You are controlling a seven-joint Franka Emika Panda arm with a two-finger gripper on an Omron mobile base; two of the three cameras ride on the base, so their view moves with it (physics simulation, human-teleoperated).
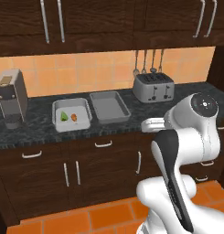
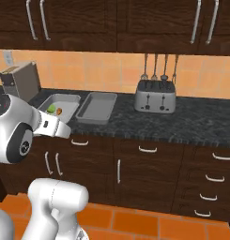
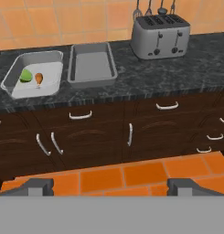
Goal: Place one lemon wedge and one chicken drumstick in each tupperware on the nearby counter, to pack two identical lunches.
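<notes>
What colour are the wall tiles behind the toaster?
Orange, clearest in the left base view: wall tiles behind the silver toaster.

1. The left tupperware (image 1: 71,115) (image 2: 60,104) (image 3: 34,74): a shallow light-grey tray on the counter (image 1: 131,119) (image 2: 182,123) (image 3: 177,73), holding a green lemon wedge (image 1: 63,116) (image 2: 51,108) (image 3: 25,75) and, at its 3 o'clock, an orange chicken drumstick (image 1: 74,117) (image 2: 59,111) (image 3: 39,78).
2. The right tupperware (image 1: 109,106) (image 2: 97,107) (image 3: 91,64): a darker grey tray just beside the first, at its 3 o'clock, nothing inside.
</notes>
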